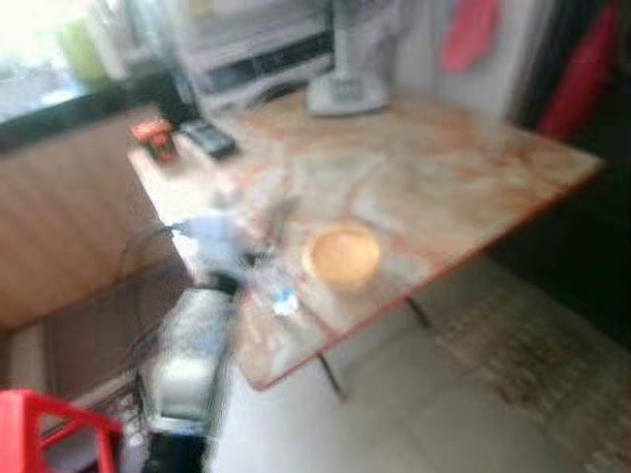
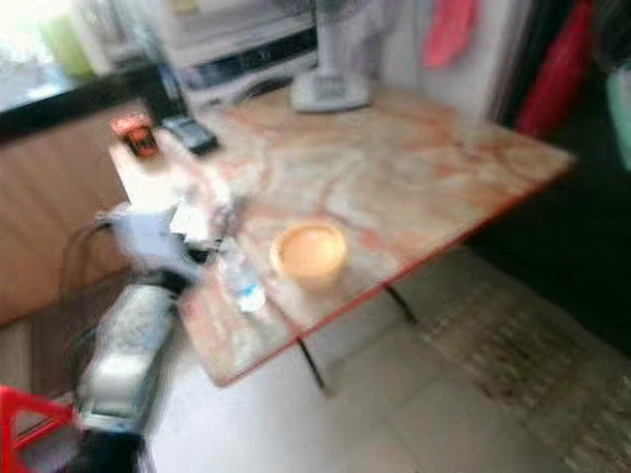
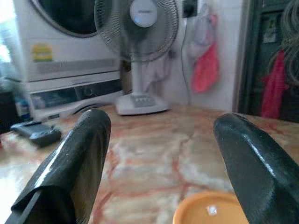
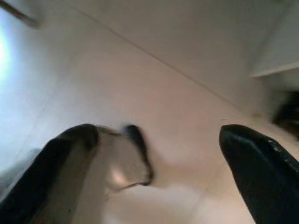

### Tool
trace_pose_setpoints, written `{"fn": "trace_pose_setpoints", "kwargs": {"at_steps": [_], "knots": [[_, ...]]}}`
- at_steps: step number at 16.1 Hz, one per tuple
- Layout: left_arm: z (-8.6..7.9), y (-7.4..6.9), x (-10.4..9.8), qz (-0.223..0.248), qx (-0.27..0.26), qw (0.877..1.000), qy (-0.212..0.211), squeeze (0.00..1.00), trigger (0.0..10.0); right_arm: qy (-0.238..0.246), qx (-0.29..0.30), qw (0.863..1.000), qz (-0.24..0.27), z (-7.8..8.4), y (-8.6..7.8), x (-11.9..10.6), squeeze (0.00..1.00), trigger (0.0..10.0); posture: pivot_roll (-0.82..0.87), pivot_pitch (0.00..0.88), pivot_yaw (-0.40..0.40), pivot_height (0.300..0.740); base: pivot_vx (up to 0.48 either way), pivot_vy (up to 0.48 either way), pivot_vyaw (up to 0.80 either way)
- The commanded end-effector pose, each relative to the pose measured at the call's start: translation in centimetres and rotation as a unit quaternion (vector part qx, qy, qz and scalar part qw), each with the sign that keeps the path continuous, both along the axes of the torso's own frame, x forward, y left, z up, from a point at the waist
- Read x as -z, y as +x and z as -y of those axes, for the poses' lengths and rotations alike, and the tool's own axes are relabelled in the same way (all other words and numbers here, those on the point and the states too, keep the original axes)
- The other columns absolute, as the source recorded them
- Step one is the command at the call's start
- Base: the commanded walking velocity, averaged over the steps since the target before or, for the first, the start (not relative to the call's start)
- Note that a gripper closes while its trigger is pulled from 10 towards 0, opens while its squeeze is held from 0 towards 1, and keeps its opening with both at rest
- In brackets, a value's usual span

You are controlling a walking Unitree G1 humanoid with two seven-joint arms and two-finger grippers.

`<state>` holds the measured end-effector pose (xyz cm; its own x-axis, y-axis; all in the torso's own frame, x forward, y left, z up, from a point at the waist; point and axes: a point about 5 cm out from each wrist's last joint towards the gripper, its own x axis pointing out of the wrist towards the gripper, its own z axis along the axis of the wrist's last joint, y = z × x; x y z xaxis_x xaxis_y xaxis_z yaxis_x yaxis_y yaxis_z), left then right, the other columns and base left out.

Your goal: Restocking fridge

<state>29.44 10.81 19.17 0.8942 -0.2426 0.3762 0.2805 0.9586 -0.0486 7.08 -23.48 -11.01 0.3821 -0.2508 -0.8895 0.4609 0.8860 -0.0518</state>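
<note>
The left claw (image 3: 159,163) was spread wide, its two black fingers (image 3: 70,163) apart with nothing between them, held well above the marble-patterned surface (image 1: 444,177) and aimed across it. Just past its fingertips sat the orange bowl (image 3: 210,212), the landmark here, resting near the front edge of the surface. A small clear bottle with a blue label (image 1: 279,293), which may be one of the things to restock, lay just beside the bowl on the robot's left, close to the same edge; the blur made it hard to be sure of its shape. The right claw (image 4: 159,158) was also spread and empty, pointing down at pale floor tiles, and moving. To do this step well, the left claw would likely need to settle first, since the head views were smeared by motion, then centre its open fingers around the chosen item and close only when both fingers flanked it; the nearness of the edge meant a nudge could knock things off. Well beyond the bowl, at the far side of the surface, stood a white pedestal fan (image 3: 140,56), with a white appliance (image 3: 65,46) beside it. A dark remote (image 1: 207,138) and a small orange object (image 1: 155,136) lay at the far left corner from the bowl. Pink cloths (image 3: 205,65) hung on the tiled wall behind, and a red stool (image 1: 44,424) stood on the floor, nearer the robot than the bowl.
</note>
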Motion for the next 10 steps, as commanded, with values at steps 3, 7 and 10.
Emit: {"fn": "trace_pose_setpoints", "kwargs": {"at_steps": [3, 7, 10], "knots": [[-1.61, -0.05, 0.01, -0.004, -0.028, 1.0, 0.008, 0.0, 10.0, 0.016, -0.007, 1.0, 0.017, -1.2, 1.21, 0.02, 0.0, 10.0, -0.05, 0.0, 0.08, 0.74, 0.28, 0.0, 0.0], [-1.88, -0.12, -0.02, -0.005, -0.057, 0.998, 0.017, 0.0, 10.0, 0.018, -0.012, 1.0, 0.017, -1.33, 1.29, 0.04, 0.0, 10.0, -0.04, 0.0, 0.08, 0.74, 0.0, 0.0, 0.0], [-1.76, 0.09, -0.97, 0.008, -0.067, 0.996, 0.052, 0.0, 10.0, 0.021, -0.016, 1.0, 0.011, -1.49, 1.25, 0.1, 0.0, 10.0, -0.04, 0.0, 0.081, 0.74, 0.0, 0.0, 0.0]]}}
